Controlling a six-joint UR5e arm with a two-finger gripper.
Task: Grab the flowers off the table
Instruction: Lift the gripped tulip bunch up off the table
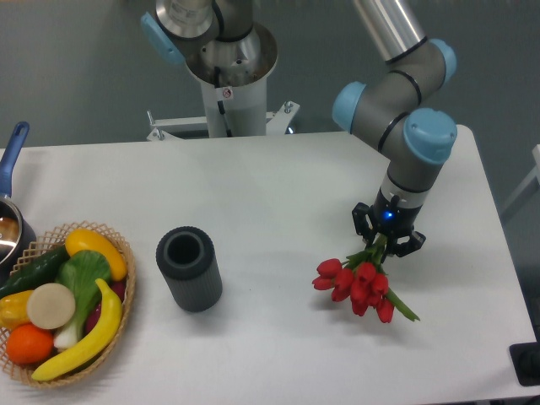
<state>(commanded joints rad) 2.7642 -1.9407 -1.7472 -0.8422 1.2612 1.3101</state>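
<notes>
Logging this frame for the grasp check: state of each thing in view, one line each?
gripper: shut on the stems of the flowers, pointing down at the table
flowers: held by the stems, red heads hanging out to the lower left, whether they clear the table is not clear
dark cylinder: upright, open end up, apart from the flowers
wicker basket: full of fruit and vegetables, at the left edge
pot: at the left edge, mostly cut off

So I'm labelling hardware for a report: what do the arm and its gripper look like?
The arm has silver-grey metal tubes and dark grey joint housings with light blue round caps. Its wrist narrows to a small black gripper with short dark fingers; a small blue light glows just above it. No loose cables show.
</notes>
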